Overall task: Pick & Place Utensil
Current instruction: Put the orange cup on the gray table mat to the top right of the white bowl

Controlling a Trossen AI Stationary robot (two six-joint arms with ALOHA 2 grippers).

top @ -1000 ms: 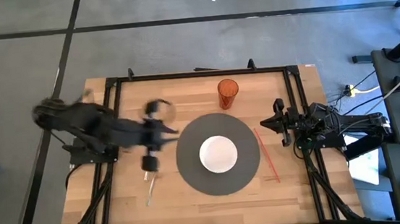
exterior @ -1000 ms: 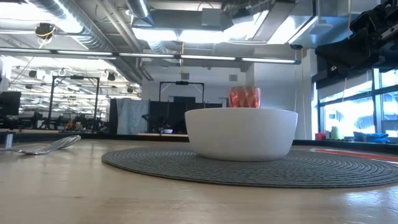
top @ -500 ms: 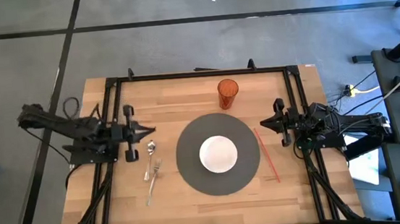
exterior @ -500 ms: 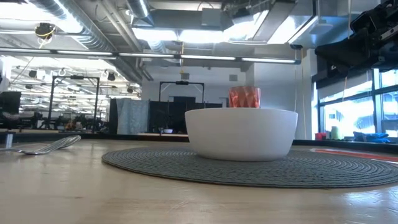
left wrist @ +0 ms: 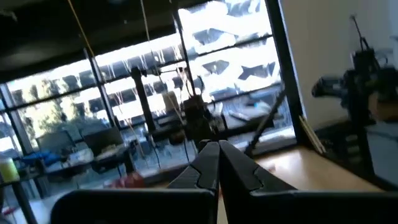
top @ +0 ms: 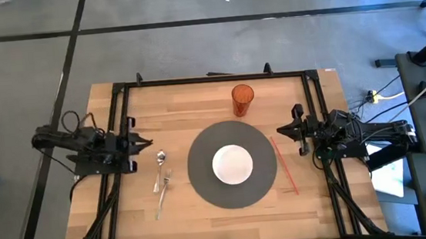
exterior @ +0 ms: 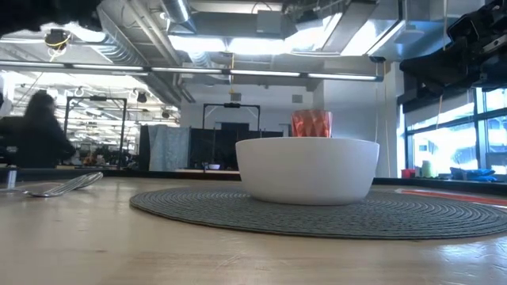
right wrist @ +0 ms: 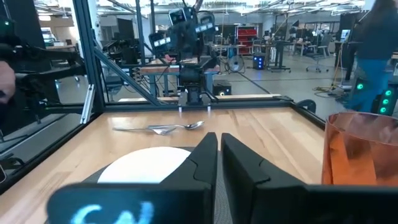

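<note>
The spoon (top: 160, 160) and the fork (top: 162, 187) lie flat on the table (top: 313, 203), touching or nearly so, between the left gripper (top: 146, 143) and the mat (top: 203, 186). The bowl (top: 233, 165) sits at the mat's centre; the cup (top: 243, 100) stands beyond it, and a red straw (top: 285, 165) lies on the right side of the mat.

Both utensils appear to be thin metal: light, stiff and smooth, with low profiles that leave little edge to catch. The handle mid-length is judged the best grip point, with the fingers closing across its narrow width. The overlap means that lifting one utensil may drag the other.

The left gripper is parked at the table's left edge, fingers pressed together and holding nothing. The right gripper (top: 280, 132) is parked at the right edge, fingers nearly closed and also empty.

One second earlier the left arm was extended over the table above the utensils and blurred with motion. It has since drawn back to its rest position. The right arm and the tableware have not moved.
</note>
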